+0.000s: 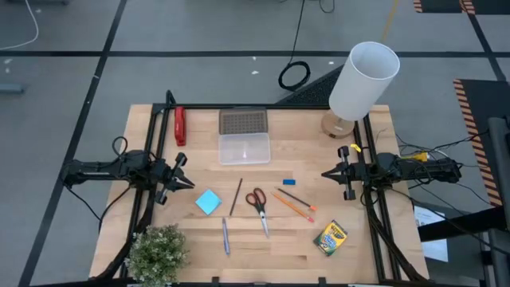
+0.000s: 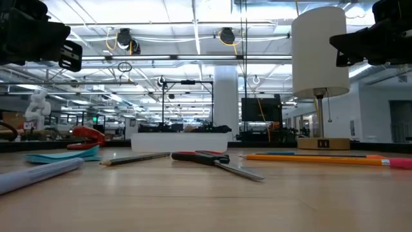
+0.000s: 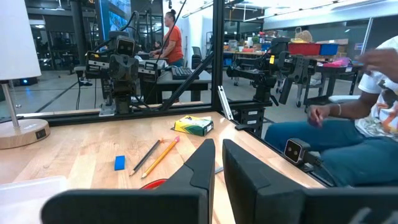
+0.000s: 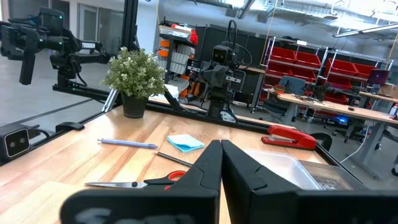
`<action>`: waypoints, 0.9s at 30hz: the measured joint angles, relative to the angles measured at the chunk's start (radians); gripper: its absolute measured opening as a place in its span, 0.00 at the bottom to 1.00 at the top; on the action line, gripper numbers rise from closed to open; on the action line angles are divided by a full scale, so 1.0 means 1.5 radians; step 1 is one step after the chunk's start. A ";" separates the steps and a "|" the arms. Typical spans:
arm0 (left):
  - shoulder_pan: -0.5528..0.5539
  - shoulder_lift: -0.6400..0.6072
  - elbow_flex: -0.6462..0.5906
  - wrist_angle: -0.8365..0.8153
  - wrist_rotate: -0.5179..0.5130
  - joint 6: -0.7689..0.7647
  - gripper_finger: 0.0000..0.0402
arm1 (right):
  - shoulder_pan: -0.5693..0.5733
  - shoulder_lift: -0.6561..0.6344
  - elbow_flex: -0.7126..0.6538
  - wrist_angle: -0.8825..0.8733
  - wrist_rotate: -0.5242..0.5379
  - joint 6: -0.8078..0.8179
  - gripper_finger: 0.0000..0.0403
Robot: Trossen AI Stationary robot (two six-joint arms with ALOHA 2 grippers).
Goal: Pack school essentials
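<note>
Nothing is packed yet, I think; the clear plastic box w/ its lid open (image 1: 244, 148) sits at the back middle of the light wood table (image 1: 358, 239) and looks like it has nothing in it; all the school things lie loose in front of it, so the whole job is left

Big to small: the green-yellow crayon box (image 1: 330, 237) is front right, tipped on a slant, long side going from front-left to back-right; the red-handled scissors (image 1: 258, 204) are in the middle, handles toward the clear box, blades pointing to the front and a bit right; an orange pencil and a dark one lie side by side just right of the scissors, slanting down to the right; another dark thin pencil (image 1: 236, 196) is left of the scissors, nearly front-to-back; the silvery pen (image 1: 225, 236) is near the front, also front-to-back; the blue square note pad (image 1: 208, 202) lies flat, turned like a diamond, left of the dark pencil; the tiny blue eraser (image 1: 288, 182) is just behind the pencils

Left gripper (image 1: 186, 182) waits at the left edge, fingers close together, holding nothing; right gripper (image 1: 325, 173) waits at the right edge, fingers also pressed together & w/ nothing in them
</note>
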 joint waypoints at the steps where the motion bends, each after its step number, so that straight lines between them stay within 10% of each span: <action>1: 0.000 0.000 0.000 0.000 0.000 0.000 0.09 | 0.000 0.000 0.000 0.000 0.000 0.000 0.00; 27: 0.000 0.000 0.000 0.000 0.000 0.007 0.09 | 0.000 0.000 0.000 0.000 0.000 0.000 0.00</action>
